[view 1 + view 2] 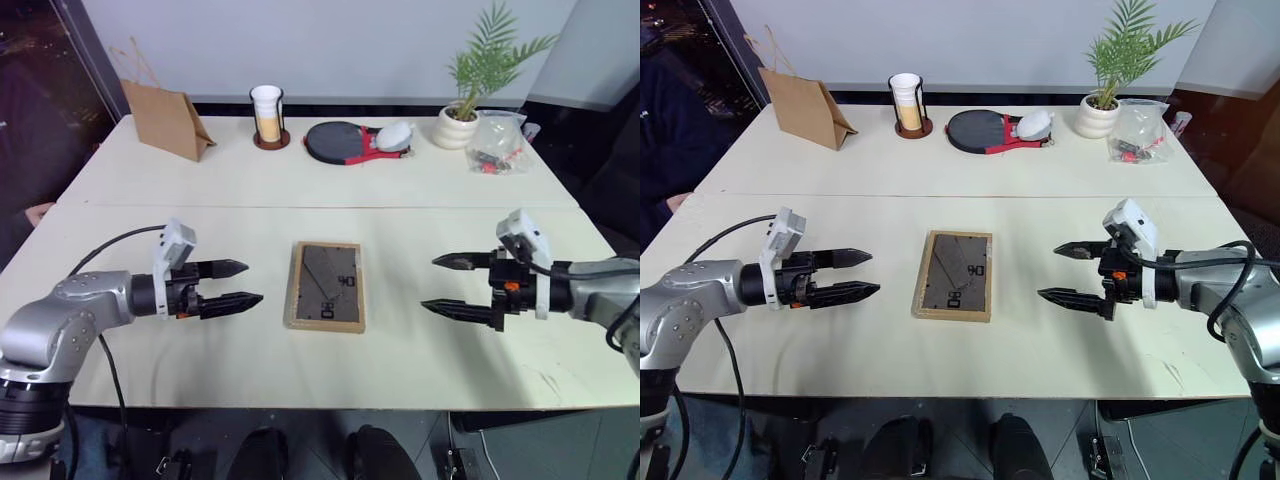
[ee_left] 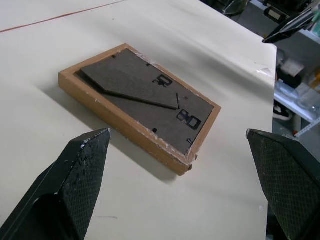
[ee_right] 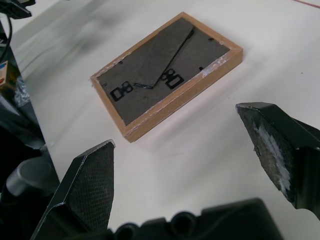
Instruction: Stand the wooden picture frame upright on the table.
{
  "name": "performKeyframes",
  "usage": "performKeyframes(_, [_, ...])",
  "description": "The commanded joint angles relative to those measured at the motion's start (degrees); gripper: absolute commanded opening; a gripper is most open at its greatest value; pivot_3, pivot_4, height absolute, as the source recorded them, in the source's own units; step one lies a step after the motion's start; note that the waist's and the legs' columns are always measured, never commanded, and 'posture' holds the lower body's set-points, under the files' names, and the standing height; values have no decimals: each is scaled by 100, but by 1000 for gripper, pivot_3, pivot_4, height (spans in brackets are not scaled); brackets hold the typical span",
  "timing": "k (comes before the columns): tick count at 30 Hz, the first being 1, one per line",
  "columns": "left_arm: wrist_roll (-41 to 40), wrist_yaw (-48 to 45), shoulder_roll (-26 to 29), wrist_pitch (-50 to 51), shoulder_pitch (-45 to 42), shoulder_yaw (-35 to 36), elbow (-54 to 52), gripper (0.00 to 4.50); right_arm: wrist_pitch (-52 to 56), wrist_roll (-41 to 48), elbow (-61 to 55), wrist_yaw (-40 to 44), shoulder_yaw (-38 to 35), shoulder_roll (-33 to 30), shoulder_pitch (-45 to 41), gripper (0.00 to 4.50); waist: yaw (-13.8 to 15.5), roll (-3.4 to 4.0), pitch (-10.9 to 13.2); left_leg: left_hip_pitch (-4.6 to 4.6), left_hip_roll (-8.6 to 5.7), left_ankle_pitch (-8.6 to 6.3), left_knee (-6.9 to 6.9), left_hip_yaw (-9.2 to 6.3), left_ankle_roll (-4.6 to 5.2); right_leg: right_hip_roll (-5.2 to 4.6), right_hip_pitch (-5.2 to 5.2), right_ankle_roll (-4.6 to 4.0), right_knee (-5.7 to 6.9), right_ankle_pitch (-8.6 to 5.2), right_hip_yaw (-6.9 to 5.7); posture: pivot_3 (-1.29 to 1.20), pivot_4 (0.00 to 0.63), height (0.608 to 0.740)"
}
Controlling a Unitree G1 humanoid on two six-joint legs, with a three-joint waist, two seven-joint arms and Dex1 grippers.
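plainly, the wooden picture frame [image 1: 327,286] lies flat and face down on the near section of the table [image 1: 400,200], its dark grey back up and the fold-out stand pressed flat against that back. taking the frame as the landmark: the left gripper [image 1: 233,286] hovers off its left long edge, the right gripper [image 1: 453,284] off its right long edge, each well apart from it and each with its two black fingers spread wide and nothing between them. the seam of the table runs just beyond the frame's far short edge; the brown paper bag [image 1: 165,119], the cup [image 1: 268,113], the paddle [image 1: 345,141] and the potted plant [image 1: 470,100] all stand far beyond it, on the back section.

as a thing to handle, the frame looks light and stiff, a shallow wooden box that should not flex in a pinch. the wood rim is the safe place to grip: the two long edges are bare and reachable, and a pinch across the width near one short end would let it be tipped up. the front probably carries glass or thin plastic, so it should not be dropped or dragged face down. the rim is low, leaving little for the fingers to catch, and the table looks smooth, so the frame may slide away if pushed from one side alone. the stand is a thin board and likely the weakest part; it should be swung out gently, not pried.
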Motion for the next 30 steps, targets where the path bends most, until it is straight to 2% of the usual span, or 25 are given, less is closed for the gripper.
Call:
performKeyframes(1, [141,-157,118,-229,-113,9,66,4500,-109,0,-141,-63,-152,21,2,4411,2,0,0,0,0,0,0,0,0,0,0,0,0,0,0,0,150,740])
performKeyframes(30, [386,-334,66,-241,-285,-135,230,4500,-232,-63,-84,-143,18,133,-102,4411,3,0,0,-1,0,-1,4,0,2,1,0,0,1,0,0,0,150,740])
